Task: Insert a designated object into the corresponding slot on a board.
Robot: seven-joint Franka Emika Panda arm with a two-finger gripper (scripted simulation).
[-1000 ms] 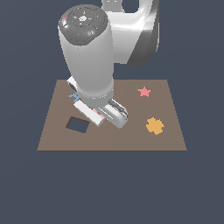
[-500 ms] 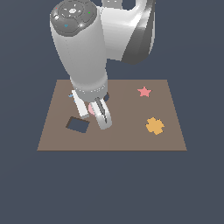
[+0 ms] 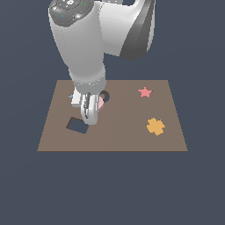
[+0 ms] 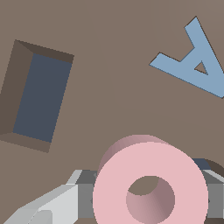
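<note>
My gripper (image 3: 90,112) hangs over the left half of the brown board (image 3: 123,134), shut on the pink ring (image 3: 100,103). In the wrist view the pink ring (image 4: 113,192) lies flat between my grey fingers (image 4: 81,199), just above the board (image 4: 109,70). The dark ring-shaped slot (image 3: 105,95) shows partly behind my gripper in the exterior view. In the wrist view only a dark edge of the slot (image 4: 213,165) peeks out beside the ring. I cannot tell whether the ring touches the board.
A dark square hole (image 3: 77,125) (image 4: 39,98) lies on the board just to the exterior view's left of my gripper. A red star (image 3: 144,92) and an orange cross piece (image 3: 155,126) lie on the right half. A blue letter A (image 4: 197,61) lies near the slot.
My gripper has moved to the exterior view's left across the board with the pink ring in it and has turned. The star and cross have not moved.
</note>
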